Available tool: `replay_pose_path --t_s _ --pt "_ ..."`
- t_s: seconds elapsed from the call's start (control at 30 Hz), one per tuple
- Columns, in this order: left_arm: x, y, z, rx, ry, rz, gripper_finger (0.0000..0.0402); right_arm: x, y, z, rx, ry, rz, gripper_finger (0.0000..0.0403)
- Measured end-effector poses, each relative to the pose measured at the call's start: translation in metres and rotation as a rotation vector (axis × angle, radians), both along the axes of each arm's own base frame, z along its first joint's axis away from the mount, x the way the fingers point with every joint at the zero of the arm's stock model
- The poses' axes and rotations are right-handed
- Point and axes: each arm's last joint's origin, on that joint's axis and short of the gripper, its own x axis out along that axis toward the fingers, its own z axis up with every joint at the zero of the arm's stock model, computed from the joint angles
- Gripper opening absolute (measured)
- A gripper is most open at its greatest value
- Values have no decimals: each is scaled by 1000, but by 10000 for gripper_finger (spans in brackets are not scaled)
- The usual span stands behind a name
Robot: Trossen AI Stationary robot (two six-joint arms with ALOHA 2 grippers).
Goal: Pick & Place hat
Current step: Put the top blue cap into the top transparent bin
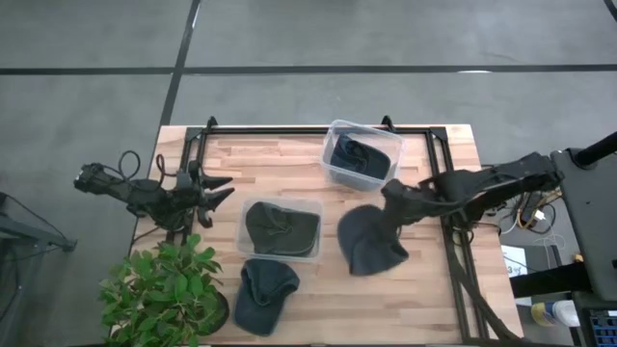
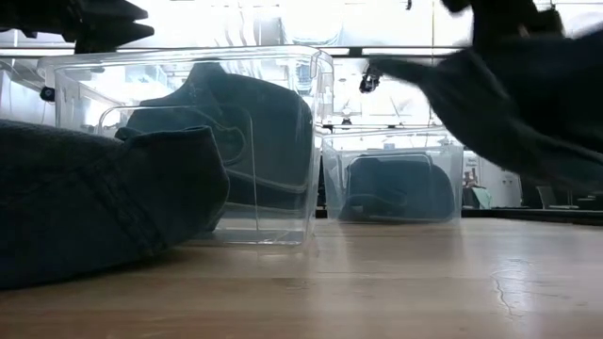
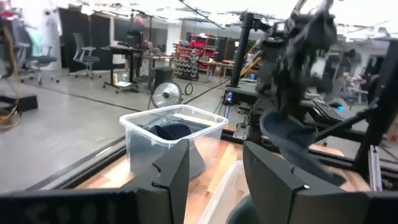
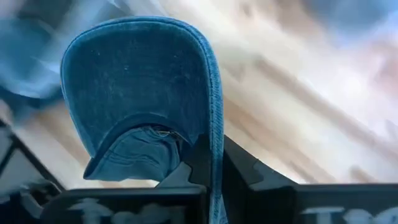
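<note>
Wooden worktop carries two bins already holding hats, while the right pincer, clamped on a blue hat, has it lifted but unplaced; left pincer waits partly open.

Bare wood lies open along the table's right side and its front right corner. Mid-table is crowded: the near bin and far bin each hold a hat, a loose hat lies at the front, and the plant fills the front left corner. The gap between the bins looks passable, probably narrow.
</note>
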Motion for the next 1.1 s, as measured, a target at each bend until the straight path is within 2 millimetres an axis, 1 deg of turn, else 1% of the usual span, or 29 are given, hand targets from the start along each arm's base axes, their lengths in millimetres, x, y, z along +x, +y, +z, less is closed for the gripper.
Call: replay_pose_path --t_s 0.17,0.3,0.4,0.47,0.6,0.7,0.77,0.9,0.97,1.1 --pt "1 -1 7 142 -20 -35 142 0 6 43 -262 -192 6 9" --pt "1 -1 17 176 -98 -26 142 2 9 74 -486 -294 2 9" --pt "1 -2 20 208 -125 -38 142 8 10 90 -631 -348 -19 9" --pt "2 -3 22 222 -144 -51 142 14 11 97 -716 -382 -30 10" --pt "5 -5 27 254 -182 -54 142 35 17 104 -879 -437 -34 11" --pt "8 -6 28 325 -182 -58 142 58 22 105 -1050 -412 -23 11" --pt "11 -8 29 410 -173 -71 142 78 28 100 -1170 -355 17 11" --pt "17 -11 32 509 -185 -48 142 124 37 86 -1324 -302 69 11" --pt "20 -12 35 525 -211 -28 142 144 40 83 -1386 -288 82 12" --pt "24 -14 37 531 -237 -14 142 175 42 80 -1481 -247 97 12"
